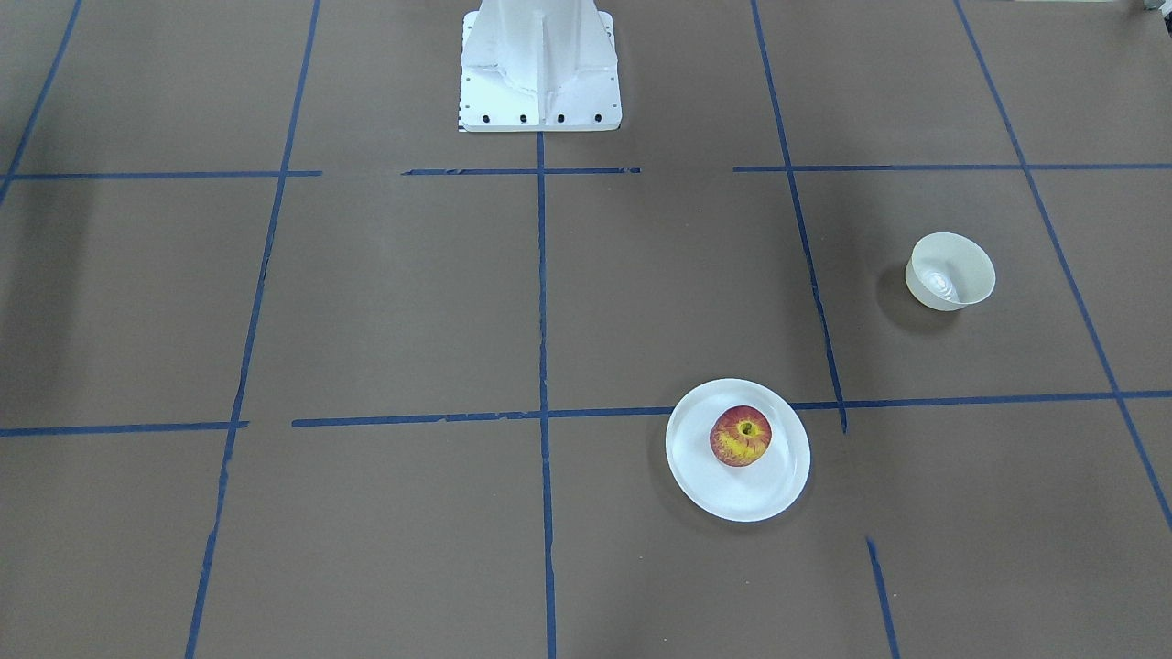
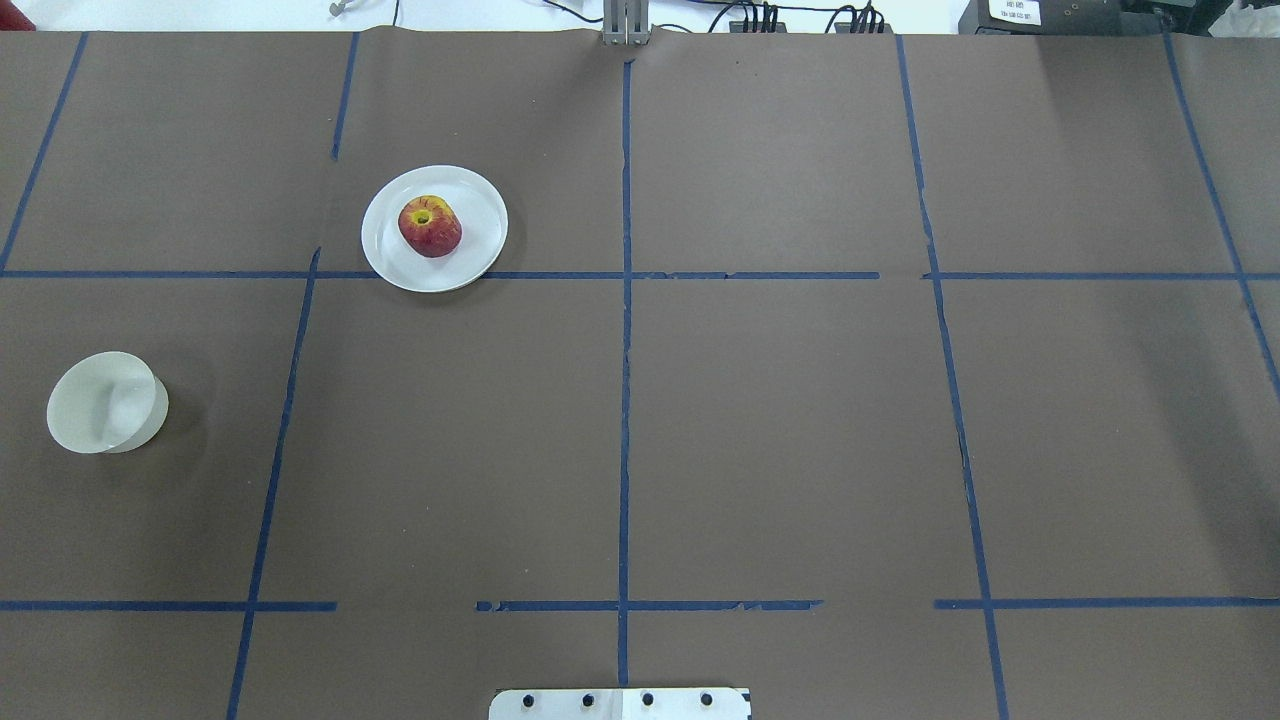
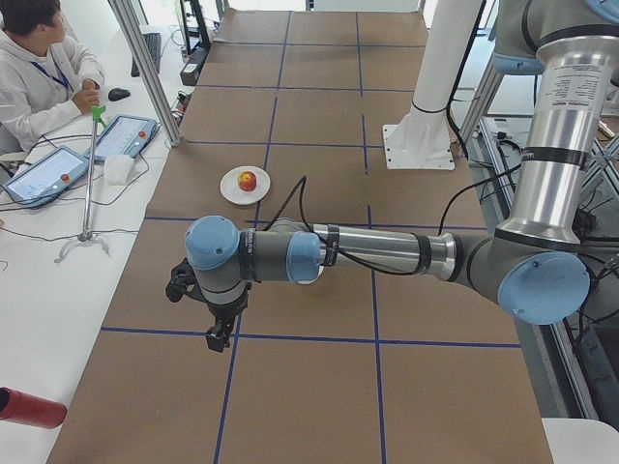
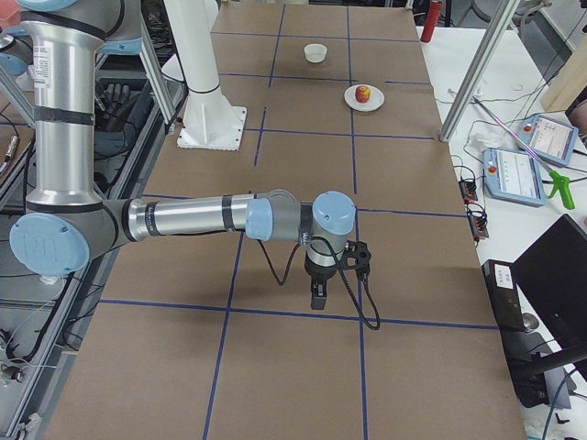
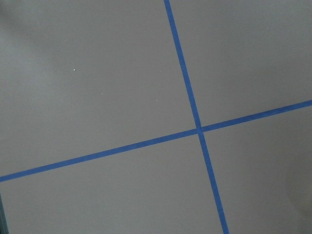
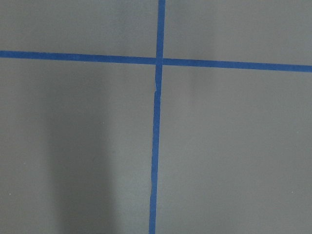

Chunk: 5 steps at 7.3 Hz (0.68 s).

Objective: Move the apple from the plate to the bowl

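Note:
The red and yellow apple sits stem dimple up on the flat white plate, seen also in the overhead view as apple on plate. The small cream-white bowl stands empty and apart from the plate; it also shows in the overhead view. My left gripper shows only in the exterior left view, hanging over the table far from both dishes. My right gripper shows only in the exterior right view, far from them too. I cannot tell whether either is open or shut.
The table is covered in brown paper with a grid of blue tape lines. The robot's white base stands at the table's edge. An operator sits by tablets beside the table. A red bottle lies off the table's side.

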Motion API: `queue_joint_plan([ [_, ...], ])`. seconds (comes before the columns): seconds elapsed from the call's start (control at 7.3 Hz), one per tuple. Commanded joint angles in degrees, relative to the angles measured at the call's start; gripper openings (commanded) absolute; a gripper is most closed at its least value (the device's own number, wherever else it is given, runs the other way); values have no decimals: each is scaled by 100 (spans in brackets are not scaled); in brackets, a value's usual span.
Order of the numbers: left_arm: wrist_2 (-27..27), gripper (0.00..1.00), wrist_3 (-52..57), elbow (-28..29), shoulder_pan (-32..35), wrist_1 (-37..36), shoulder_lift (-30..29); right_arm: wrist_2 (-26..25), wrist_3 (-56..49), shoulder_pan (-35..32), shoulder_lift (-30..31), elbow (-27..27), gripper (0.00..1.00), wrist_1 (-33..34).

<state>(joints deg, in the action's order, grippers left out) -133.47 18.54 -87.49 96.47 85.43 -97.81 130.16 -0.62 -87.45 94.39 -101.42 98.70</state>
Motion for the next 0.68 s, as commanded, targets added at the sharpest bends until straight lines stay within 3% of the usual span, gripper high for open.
queue_joint_plan([
  [0.0, -12, 100, -43, -118, -40, 8, 16, 0, 0, 0, 0, -1, 100, 0],
  [0.41, -21, 100, -218, -233, -93, 43, -18, 0, 0, 0, 0, -1, 100, 0],
  [0.55, -12, 100, -994, -608, -398, 52, -36, 0, 0, 0, 0, -1, 100, 0],
])
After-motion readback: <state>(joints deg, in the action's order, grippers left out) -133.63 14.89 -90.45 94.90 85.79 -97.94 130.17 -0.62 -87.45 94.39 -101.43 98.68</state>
